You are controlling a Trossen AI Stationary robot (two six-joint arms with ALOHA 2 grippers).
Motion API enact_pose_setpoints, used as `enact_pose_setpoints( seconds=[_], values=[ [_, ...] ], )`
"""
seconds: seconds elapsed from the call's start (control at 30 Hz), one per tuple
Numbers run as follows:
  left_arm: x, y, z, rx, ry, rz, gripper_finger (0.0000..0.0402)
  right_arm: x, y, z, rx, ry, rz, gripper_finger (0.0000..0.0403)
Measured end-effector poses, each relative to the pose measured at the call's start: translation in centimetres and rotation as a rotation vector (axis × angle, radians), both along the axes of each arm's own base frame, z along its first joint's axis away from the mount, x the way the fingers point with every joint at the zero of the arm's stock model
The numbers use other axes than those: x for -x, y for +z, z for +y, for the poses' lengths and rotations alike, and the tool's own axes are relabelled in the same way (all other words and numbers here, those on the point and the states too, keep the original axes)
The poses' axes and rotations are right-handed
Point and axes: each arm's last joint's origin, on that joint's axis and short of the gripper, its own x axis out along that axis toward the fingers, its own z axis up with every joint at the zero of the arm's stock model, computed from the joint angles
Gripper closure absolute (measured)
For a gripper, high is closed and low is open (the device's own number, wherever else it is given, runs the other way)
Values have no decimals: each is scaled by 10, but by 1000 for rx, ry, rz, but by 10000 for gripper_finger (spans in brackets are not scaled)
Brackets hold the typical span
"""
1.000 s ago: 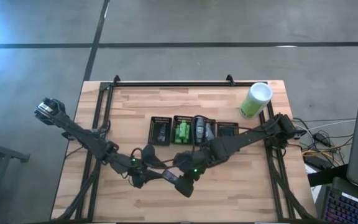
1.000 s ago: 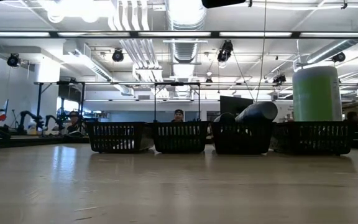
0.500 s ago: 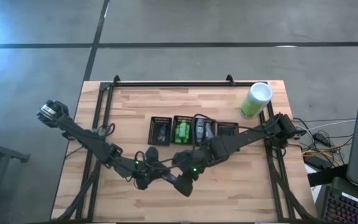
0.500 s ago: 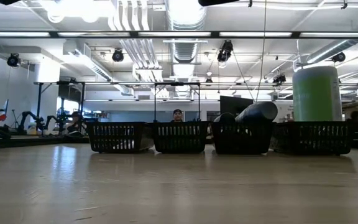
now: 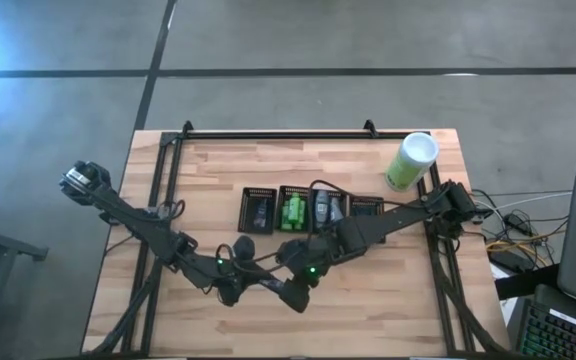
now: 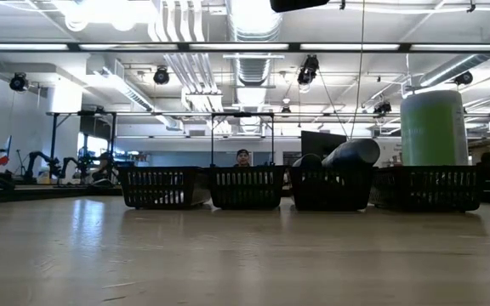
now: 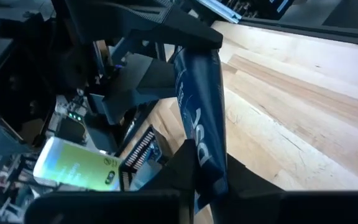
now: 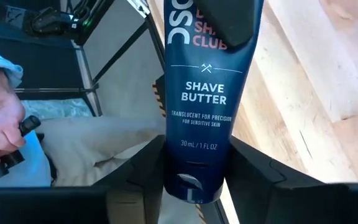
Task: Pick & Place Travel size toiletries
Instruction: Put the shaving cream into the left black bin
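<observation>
The wooden table (image 5: 388,300) carried four black mesh baskets (image 5: 309,210) in a row. Near its front, the right gripper (image 5: 295,296) and left gripper (image 5: 238,291) met, both clamped on one navy shave-butter tube (image 8: 204,93), held above the tabletop.

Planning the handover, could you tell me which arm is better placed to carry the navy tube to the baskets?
Probably left: left gripper and right gripper both hold the navy tube, but the left is closing on it as the right begins to open.
</observation>
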Motion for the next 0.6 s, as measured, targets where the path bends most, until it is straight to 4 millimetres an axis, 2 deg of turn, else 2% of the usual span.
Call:
enact_pose_setpoints(
  seconds=[0.13,0.37,0.47,0.6],
  values=[
    [1,0,1,20,43,39,394,-1,0,-4,8,-23,-1,232],
    [5,-3,3,37,148,82,398,3,5,-7,12,-59,15,169],
    [10,-6,9,99,253,104,399,14,15,-14,100,-124,12,139],
    [21,-14,20,215,477,105,399,44,41,-19,300,-289,-13,103]
  ],
)
